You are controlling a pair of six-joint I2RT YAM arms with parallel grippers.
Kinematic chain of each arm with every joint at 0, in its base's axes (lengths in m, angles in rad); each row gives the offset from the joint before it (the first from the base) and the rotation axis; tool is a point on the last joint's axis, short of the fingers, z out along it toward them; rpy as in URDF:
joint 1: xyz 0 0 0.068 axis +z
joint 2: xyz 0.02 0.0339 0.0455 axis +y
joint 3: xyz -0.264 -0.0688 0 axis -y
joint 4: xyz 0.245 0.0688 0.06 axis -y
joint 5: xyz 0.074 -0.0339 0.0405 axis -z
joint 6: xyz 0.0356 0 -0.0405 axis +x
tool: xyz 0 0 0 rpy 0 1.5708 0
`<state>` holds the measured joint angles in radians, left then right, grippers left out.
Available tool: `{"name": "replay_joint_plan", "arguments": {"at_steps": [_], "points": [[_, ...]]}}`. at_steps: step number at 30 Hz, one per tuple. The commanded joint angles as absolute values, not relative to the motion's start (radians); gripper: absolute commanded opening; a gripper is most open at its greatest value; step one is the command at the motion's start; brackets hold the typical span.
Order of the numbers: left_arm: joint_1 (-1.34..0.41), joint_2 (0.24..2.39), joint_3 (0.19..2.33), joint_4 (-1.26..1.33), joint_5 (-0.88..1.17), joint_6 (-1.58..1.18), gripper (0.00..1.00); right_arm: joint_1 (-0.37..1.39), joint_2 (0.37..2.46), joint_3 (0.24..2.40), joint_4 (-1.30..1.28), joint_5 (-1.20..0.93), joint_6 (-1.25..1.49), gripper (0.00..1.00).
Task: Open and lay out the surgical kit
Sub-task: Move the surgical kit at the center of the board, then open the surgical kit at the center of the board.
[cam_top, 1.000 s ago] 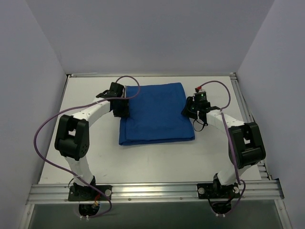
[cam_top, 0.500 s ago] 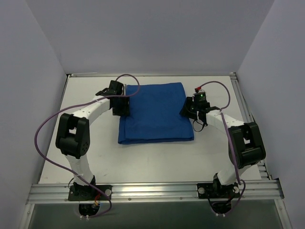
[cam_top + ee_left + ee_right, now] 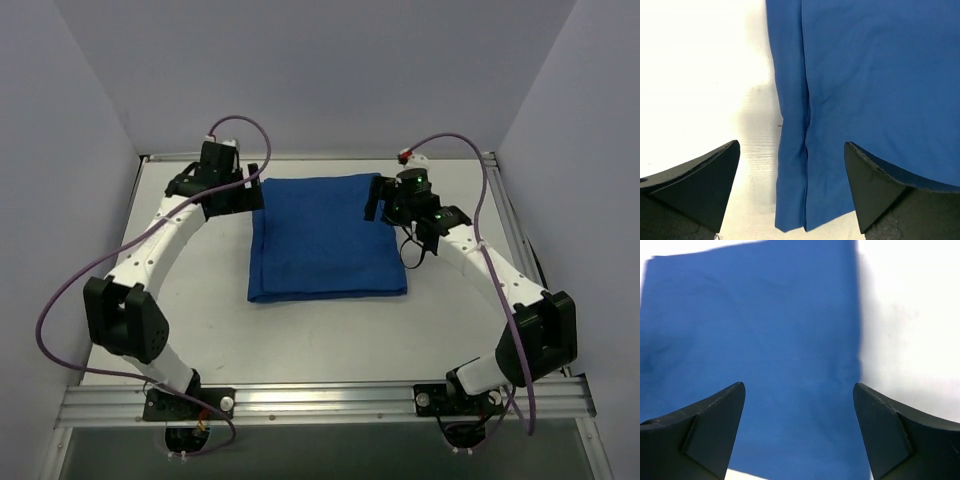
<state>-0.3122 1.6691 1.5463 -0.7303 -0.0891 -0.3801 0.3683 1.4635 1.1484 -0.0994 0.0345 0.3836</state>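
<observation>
**Operator:** What is the condition of the left gripper (image 3: 791,150)?

**Technician:** The fingers are spread wide, with nothing between them. It hangs over the left border of the cloth wrap (image 3: 875,75), straddling a fold line (image 3: 805,120) that runs along that border. This placement suits taking the top flap by its edge.

**Operator:** And the right gripper (image 3: 799,387)?

**Technician:** Likewise spread and empty. It is above the wrap near its right border, about midway along it. One gripper per side would let both flaps be drawn outward together.

**Operator:** Where is the kit?

**Technician:** The wrap lies folded as a flat rectangle at the middle of the table (image 3: 330,330), between the two arms. Neither tray nor instruments show, and whether they sit under the cloth cannot be told. On this evidence, unwrapping is not yet begun.
</observation>
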Motion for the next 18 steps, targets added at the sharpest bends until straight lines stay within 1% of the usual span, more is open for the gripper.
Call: {"name": "replay_joint_plan", "arguments": {"at_steps": [1, 3, 4, 6, 7, 11, 18], "points": [[-0.298, 1.511, 1.595, -0.801, -0.185, -0.416, 0.94, 0.530, 1.428, 1.198, -0.153, 0.161, 0.342, 0.85], [-0.293, 1.421, 1.572, -0.816, -0.242, -0.428, 0.94, 0.610, 1.439, 1.218, -0.149, 0.211, 0.357, 0.83], [-0.285, 1.392, 1.536, -0.821, -0.256, -0.434, 0.94, 0.689, 1.446, 1.224, -0.147, 0.266, 0.380, 0.83], [-0.279, 1.292, 1.493, -0.822, -0.294, -0.443, 0.94, 0.767, 1.482, 1.242, -0.138, 0.314, 0.408, 0.82], [-0.276, 1.261, 1.470, -0.822, -0.308, -0.451, 0.94, 0.840, 1.497, 1.247, -0.135, 0.339, 0.423, 0.80], [-0.270, 1.108, 1.318, -0.818, -0.393, -0.474, 0.94, 0.990, 1.592, 1.285, -0.135, 0.489, 0.515, 0.78], [-0.259, 0.840, 1.077, -0.736, -0.551, -0.479, 0.94, 1.141, 1.837, 1.440, -0.205, 0.610, 0.577, 0.75]]}}
